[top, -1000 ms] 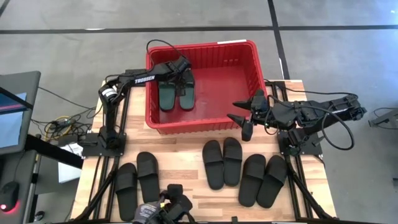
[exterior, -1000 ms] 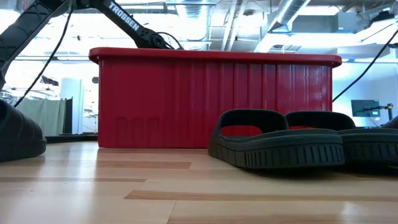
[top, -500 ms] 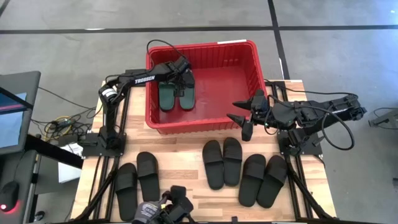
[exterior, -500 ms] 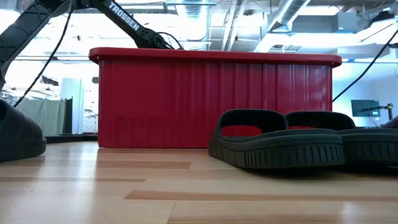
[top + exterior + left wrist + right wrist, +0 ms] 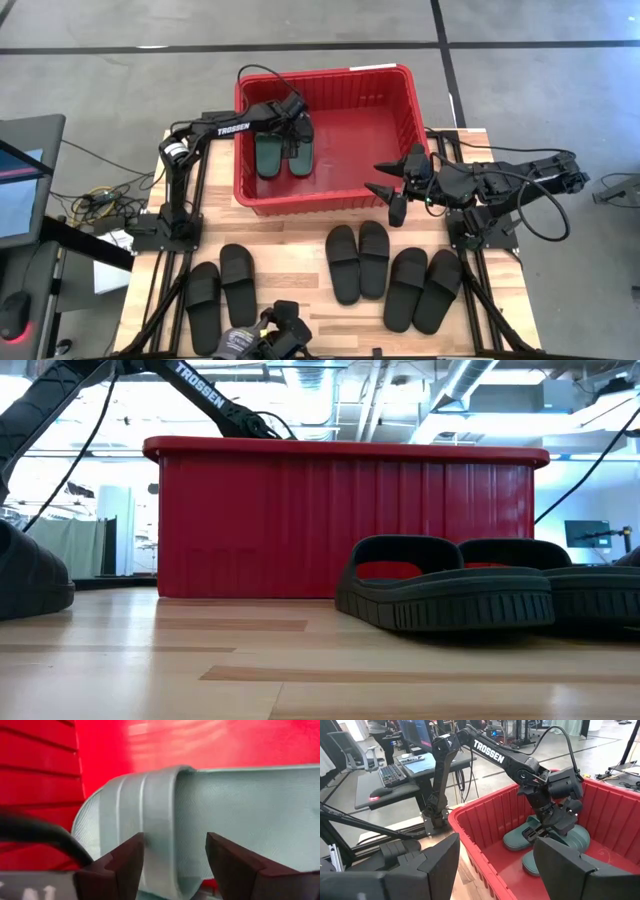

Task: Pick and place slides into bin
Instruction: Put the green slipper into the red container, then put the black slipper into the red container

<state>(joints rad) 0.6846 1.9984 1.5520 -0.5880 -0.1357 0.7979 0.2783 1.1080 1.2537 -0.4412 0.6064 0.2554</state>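
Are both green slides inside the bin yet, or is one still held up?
Both green slides lie side by side on the floor of the red bin. The left gripper is at their strap end, fingers apart in its wrist view.

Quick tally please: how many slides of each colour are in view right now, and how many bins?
Green slides: 2, side by side inside the bin
Black slides: 6, three pairs on the table
Red bin: 1
Total: 9 things, 8 of them slides
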